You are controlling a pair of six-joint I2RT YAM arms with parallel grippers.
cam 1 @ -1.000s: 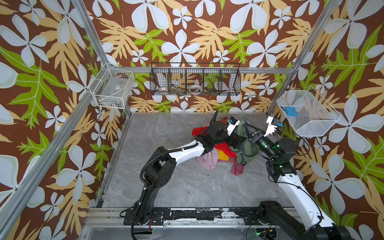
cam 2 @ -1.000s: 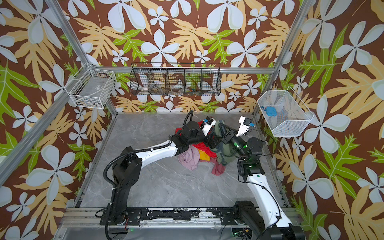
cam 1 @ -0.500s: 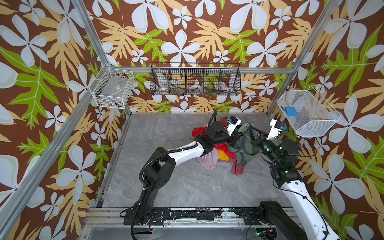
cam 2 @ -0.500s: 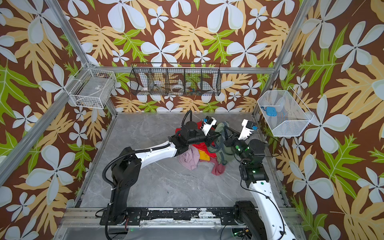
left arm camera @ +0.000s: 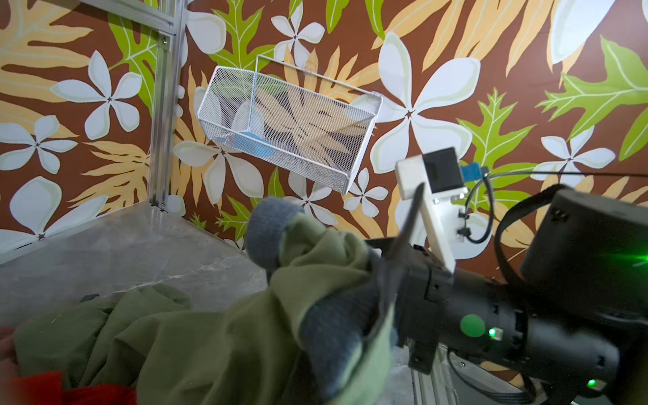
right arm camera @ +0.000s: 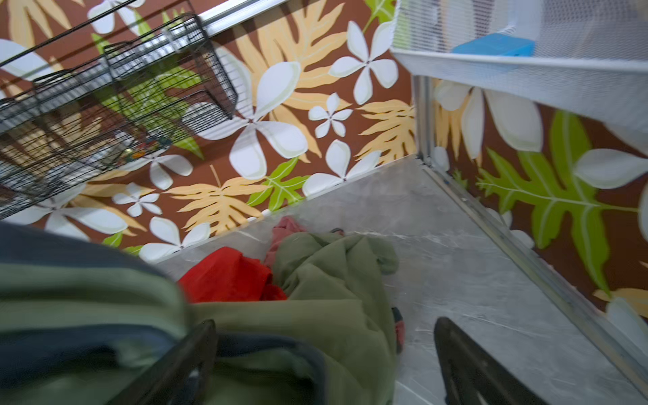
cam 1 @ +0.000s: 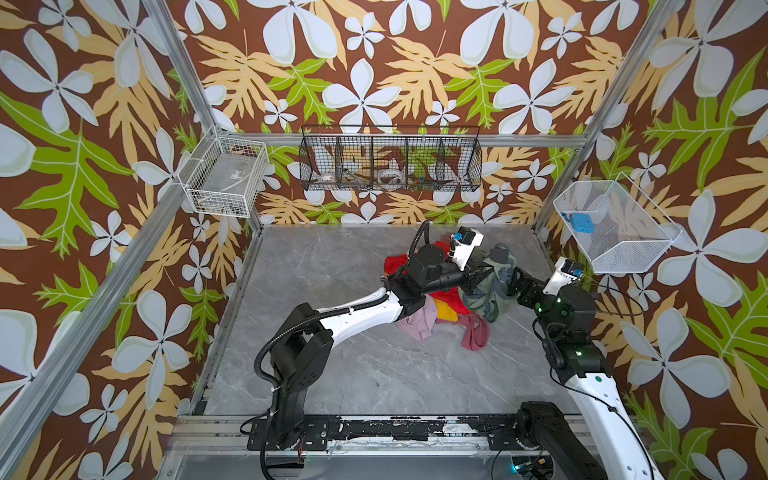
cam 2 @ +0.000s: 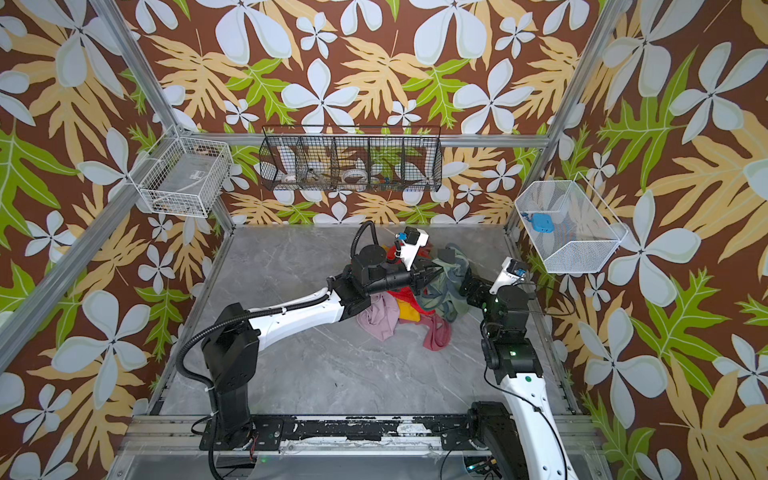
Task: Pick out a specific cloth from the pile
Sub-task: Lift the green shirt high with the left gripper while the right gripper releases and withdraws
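Bimanual cell, seen from above and from both wrists. The left gripper [cam 1: 478, 277] is clenched on a raised fold of the cloth [cam 1: 493, 286], the sage-green garment with grey-blue bands. The cloth bunches just ahead of those jaws and drapes down from them onto the pile [cam 1: 446, 306]. The right gripper [right arm camera: 324, 324] faces the left one from the opposite side, with the cloth between the two. Its jaws are spread wide and released (they grasp nothing). One finger [right arm camera: 189, 354] lies against a grey-blue band, and the other stands clear over the bare table [cam 1: 353, 374]. Beyond the right jaws, the bright red cloth [right arm camera: 224, 277] lies beside the green folds. The lilac-pink and dusty-rose garments lie below the left jaws, on the table.
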